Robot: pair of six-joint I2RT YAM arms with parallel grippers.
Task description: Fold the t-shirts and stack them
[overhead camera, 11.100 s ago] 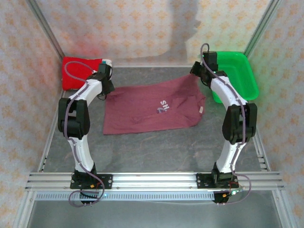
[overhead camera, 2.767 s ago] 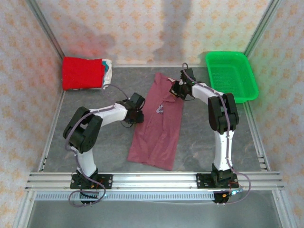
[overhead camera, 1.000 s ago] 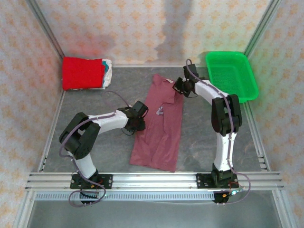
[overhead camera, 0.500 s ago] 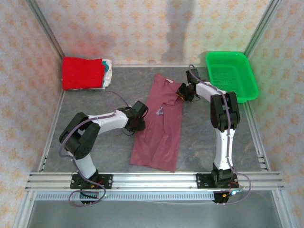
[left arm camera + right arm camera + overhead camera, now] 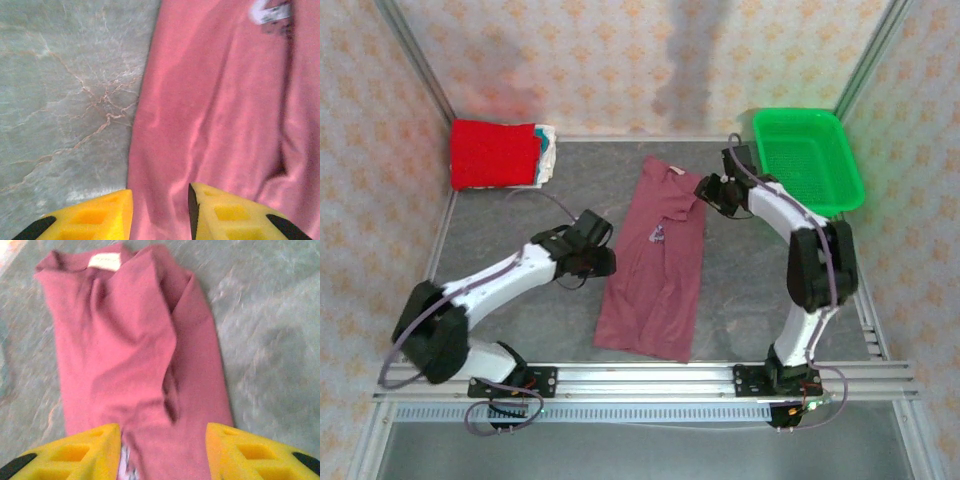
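Grey marble-patterned desk (image 5: 750,300), from above: a maroon short-sleeved cloth t-shirt (image 5: 655,270), folded to a long strip, lies between the left hand (image 5: 598,262) and right hand (image 5: 712,190). Left wrist: fingers (image 5: 95,220) parted, empty, over its edge. Right wrist: fingers (image 5: 80,450) wide, empty, t-shirt spread ahead.

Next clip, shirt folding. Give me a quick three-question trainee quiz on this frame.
1. True or false: the maroon shirt lies on the red shirt.
2. The red shirt sits at: A far left corner, B near edge, C centre.
3. Which claw is nearer the maroon shirt's collar?
Key: 1 false; 2 A; 3 right claw.
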